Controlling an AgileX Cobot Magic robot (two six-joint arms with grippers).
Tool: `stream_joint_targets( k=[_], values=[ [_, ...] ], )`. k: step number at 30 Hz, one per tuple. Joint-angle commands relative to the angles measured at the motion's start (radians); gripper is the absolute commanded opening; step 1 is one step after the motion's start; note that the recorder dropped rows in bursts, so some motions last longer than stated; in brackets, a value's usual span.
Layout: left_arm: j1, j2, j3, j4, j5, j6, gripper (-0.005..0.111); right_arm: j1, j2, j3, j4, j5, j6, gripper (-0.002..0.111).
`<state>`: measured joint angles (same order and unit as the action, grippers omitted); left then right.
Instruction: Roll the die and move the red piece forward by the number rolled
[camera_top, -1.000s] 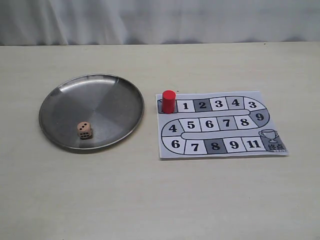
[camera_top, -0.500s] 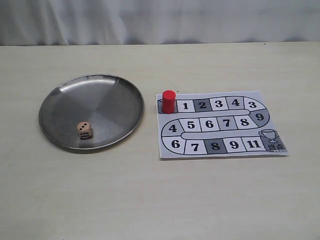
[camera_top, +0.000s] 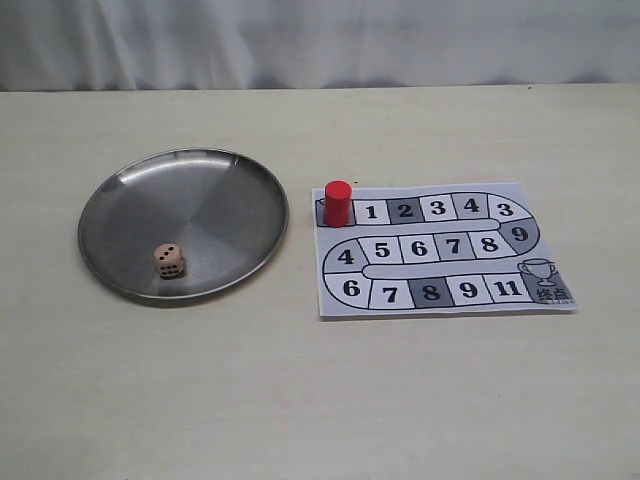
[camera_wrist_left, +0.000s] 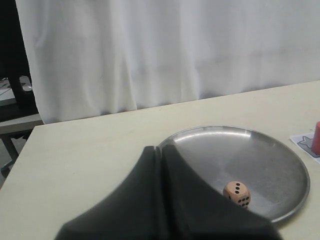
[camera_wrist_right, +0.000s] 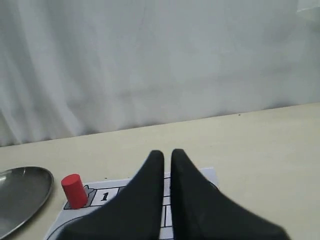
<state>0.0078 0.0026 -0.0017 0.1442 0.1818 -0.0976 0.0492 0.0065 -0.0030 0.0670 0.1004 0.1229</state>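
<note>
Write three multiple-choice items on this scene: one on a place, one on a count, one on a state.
1. Where is the die? A on the board sheet; B in the metal plate; C in a cup.
2. How many pawns stand on the board sheet? A one; B two; C three.
3. How is the red piece? A lying on its side; B upright beside square 1; C stacked on the die.
Answers: 1 B, it sits inside the plate near its rim. 2 A, only the red piece is there. 3 B, its flat top faces up.
</note>
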Motion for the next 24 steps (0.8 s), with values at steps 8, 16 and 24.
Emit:
stream_joint_targets(
  k=[8, 16, 24],
  values=[
    [-0.009, -0.003, 0.002, 0.000, -0.008, -0.001, 0.000, -0.005, 0.223, -0.005, 0.024, -0.100, 0.005, 0.004],
    [-0.009, -0.003, 0.002, 0.000, -0.008, -0.001, 0.000, -0.003, 0.679, -0.083, 0.024, -0.158, 0.005, 0.004],
    [-0.009, -0.003, 0.002, 0.000, -0.008, -0.001, 0.000, 0.012, 1.082, -0.264, 0.056, -0.147, 0.005, 0.005]
  ],
)
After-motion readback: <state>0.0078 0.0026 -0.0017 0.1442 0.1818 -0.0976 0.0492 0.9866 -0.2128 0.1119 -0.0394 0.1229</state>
